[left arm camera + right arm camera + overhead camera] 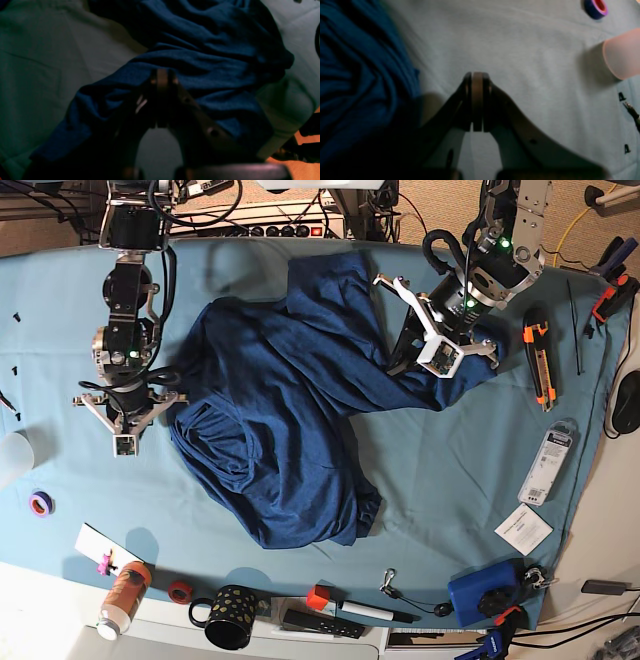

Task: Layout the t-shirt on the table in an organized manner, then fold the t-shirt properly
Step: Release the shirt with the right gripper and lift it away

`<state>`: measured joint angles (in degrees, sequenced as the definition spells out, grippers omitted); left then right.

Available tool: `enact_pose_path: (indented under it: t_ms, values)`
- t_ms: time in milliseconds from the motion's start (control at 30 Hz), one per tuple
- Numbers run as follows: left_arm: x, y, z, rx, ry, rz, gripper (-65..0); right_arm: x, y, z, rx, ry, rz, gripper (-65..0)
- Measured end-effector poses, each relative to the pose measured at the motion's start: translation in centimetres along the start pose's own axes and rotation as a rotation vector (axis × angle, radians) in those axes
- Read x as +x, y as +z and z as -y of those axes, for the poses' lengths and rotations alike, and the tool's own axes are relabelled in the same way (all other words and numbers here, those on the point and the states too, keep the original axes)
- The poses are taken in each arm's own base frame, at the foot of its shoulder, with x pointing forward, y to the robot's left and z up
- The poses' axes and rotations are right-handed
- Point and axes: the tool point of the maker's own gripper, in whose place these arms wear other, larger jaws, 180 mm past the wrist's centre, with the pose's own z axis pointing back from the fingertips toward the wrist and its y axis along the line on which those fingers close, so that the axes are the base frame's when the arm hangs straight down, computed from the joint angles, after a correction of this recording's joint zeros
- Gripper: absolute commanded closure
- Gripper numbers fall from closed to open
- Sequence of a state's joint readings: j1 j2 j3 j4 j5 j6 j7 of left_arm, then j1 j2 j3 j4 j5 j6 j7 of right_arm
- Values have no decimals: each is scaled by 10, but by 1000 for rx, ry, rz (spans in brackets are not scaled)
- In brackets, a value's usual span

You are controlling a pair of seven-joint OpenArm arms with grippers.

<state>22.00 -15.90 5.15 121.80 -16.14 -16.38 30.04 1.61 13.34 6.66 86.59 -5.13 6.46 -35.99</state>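
Probably a robotics lab or workshop bench: a table (pixel 60 510) draped in teal cloth, edged with a utility knife (pixel 538 348), tape rolls (pixel 40 503), a power strip (pixel 275 229), trailing cables and a spotted mug (pixel 227 616)

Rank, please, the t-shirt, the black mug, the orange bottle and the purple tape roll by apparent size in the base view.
1. t-shirt
2. black mug
3. orange bottle, close to the mug, so unsure
4. purple tape roll

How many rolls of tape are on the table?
2. A purple tape roll with a pink core lies near the table's edge, beyond the right gripper; a small red tape roll sits beside the black dotted mug. Clutter may hide others.
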Motion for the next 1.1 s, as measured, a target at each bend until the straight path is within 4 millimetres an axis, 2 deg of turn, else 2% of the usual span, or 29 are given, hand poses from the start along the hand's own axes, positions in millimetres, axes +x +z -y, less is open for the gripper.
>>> enact_pose_path:
  t_ms: [100, 267, 433, 567, 600, 733, 833, 900, 967, 1000, 1100]
  values:
    - [0, 0, 0, 0, 0, 0, 0, -3, 0, -13, 73, -17, -20, 0]
    - [-9, -5, -3, 1, 10, -22, 0, -22, 12, -60, 340, 56, -111, 0]
    - [-48, -24, -21, 15, 45, -121, 0, -27, 30, -90, 525, 17, -91, 0]
    - [-88, -40, -27, -52, 43, -227, 0, -36, 36, -94, 548, 2, -88, -23]
    - [-88, -43, -26, -73, 62, -211, 0, -37, 37, -94, 547, 0, -86, -23]
    - [-87, -54, -26, -126, 128, -188, 0, -41, 37, -82, 527, -36, -83, -33]
    - [-85, -55, -23, -152, 113, -180, -5, -44, 34, -60, 478, -76, -87, -149]
    - [-83, -57, -25, -156, 103, -182, -114, -48, 30, -35, 407, -104, -97, -220]
    - [-79, -59, -26, -159, 104, -175, -208, -54, 29, -12, 358, -108, -119, -224]
    - [-77, -59, -26, -160, 107, -170, -234, -56, 29, -1, 335, -109, -125, -224]
    - [-74, -61, -28, -158, 107, -167, -241, -55, 30, 29, 280, -123, -119, -224]
